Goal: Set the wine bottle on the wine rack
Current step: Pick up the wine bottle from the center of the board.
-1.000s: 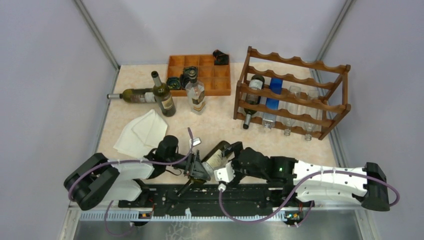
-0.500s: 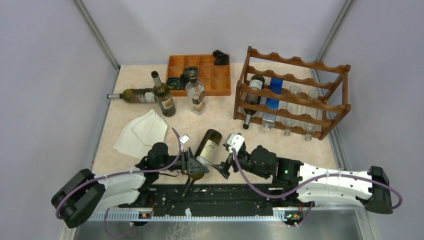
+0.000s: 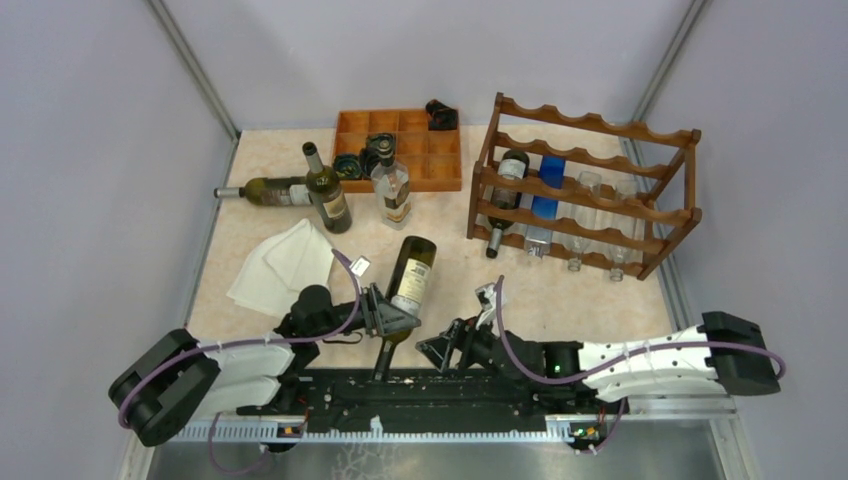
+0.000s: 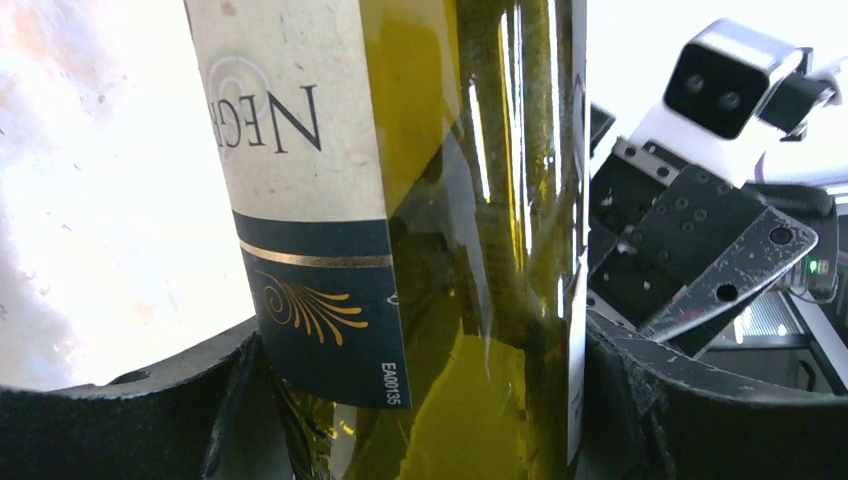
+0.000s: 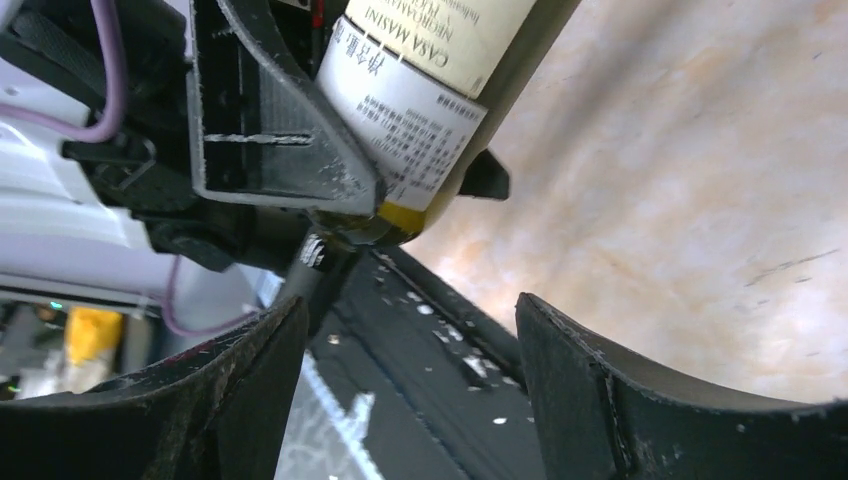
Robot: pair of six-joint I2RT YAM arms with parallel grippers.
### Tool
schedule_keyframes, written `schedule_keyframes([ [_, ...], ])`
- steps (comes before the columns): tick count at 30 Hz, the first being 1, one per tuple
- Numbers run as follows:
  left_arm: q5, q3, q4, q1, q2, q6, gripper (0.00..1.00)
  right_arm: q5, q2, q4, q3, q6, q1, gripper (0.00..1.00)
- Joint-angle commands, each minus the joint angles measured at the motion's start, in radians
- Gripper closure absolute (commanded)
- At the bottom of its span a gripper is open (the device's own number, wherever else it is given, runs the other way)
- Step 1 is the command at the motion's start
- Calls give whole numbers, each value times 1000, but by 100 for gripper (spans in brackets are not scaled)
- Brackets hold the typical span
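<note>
Nearest the arms' black base plate (image 3: pixel 450 388), the right gripper (image 3: pixel 438 350) sits low over the near edge of the table (image 3: pixel 560 290). Its jaws stand apart with nothing between them; its own wrist view shows only the plate and the tabletop in the gap. Just to its left, the left gripper (image 3: pixel 388 318) is clamped around the wine bottle (image 3: pixel 411 275) – a green glass bottle with a cream and dark blue label. The fingers (image 4: pixel 120 420) press on either side of the upper body, near the shoulder. The bottle is tilted, base up and away from the arms, neck pointing down toward the base plate. It is off the table and well apart from the rack.

A little farther out on the left lies a folded white cloth (image 3: pixel 285 262). Beyond it a dark bottle (image 3: pixel 326 195) stands upright, another bottle (image 3: pixel 268 190) lies on its side behind it, and a clear bottle (image 3: pixel 392 188) stands to the right. At the far edge rests an orange-brown compartment tray (image 3: pixel 425 172) with some black items in and beside it.

At the far right stands the wine rack (image 3: pixel 590 121) – it already carries a dark bottle, a blue one and some clear ones on its lower tiers.
</note>
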Motion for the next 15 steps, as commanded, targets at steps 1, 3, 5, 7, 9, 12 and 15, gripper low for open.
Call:
schedule_keyframes([
  [1, -81, 17, 216, -5, -3, 20, 100, 159, 89, 228, 4, 227, 73, 25],
  [3, -100, 21, 226, -7, 4, 23, 100, 169, 153, 339, -12, 252, 102, 25],
  [5, -117, 30, 235, -10, 10, 25, 100, 158, 226, 453, -23, 274, 121, 26],
  [7, -133, 38, 242, -15, 14, 27, 100, 154, 314, 560, -27, 298, 139, 26],
  [9, -151, 49, 242, -18, 17, 32, 100, 154, 375, 662, -28, 314, 150, 27],
  [12, -163, 68, 233, -25, 23, 46, 100, 162, 431, 700, -14, 332, 151, 28],
  [15, -169, 84, 222, -37, 37, 51, 100, 198, 462, 696, 12, 327, 151, 29],
])
